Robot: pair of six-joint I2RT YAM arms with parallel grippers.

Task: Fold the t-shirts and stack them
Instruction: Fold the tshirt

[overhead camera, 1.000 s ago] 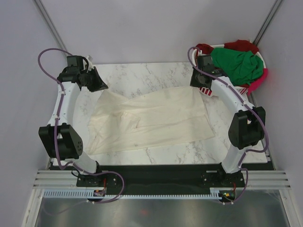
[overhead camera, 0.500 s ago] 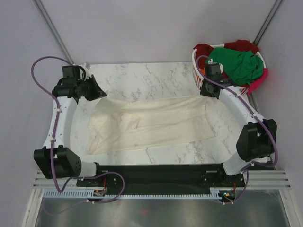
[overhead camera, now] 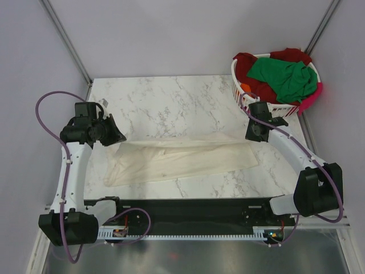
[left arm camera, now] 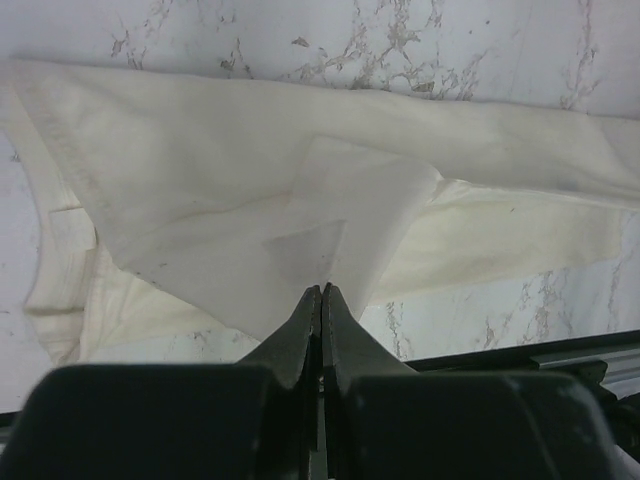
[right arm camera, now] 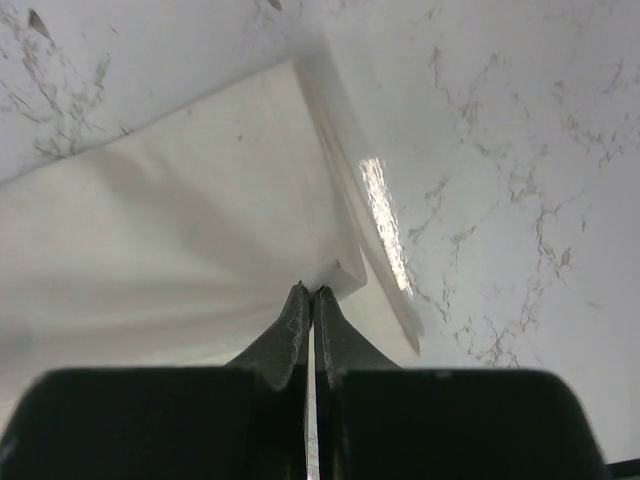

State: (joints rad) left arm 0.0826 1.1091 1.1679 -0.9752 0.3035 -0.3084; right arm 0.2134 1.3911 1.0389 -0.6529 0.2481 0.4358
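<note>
A cream t-shirt [overhead camera: 182, 161] lies across the near half of the marble table, its far edge lifted and carried toward the near edge. My left gripper [overhead camera: 118, 137] is shut on the shirt's far left corner; in the left wrist view [left arm camera: 322, 288] the cloth [left arm camera: 250, 200] hangs from the closed jaws. My right gripper [overhead camera: 252, 136] is shut on the far right corner; in the right wrist view [right arm camera: 308, 290] the hem [right arm camera: 200, 200] is pinched between the jaws. Green [overhead camera: 285, 77] and dark red [overhead camera: 248, 64] t-shirts are heaped in the basket.
A white slatted laundry basket [overhead camera: 236, 85] stands at the back right corner, a pink garment [overhead camera: 314, 97] spilling over its right side. The marble table [overhead camera: 171, 103] has a black rail along its near edge [overhead camera: 188, 208]. Grey walls close in left and right.
Both grippers have pulled the shirt's far edge toward the near side of the table. The visible cloth has narrowed from a wide spread to a thin band.
</note>
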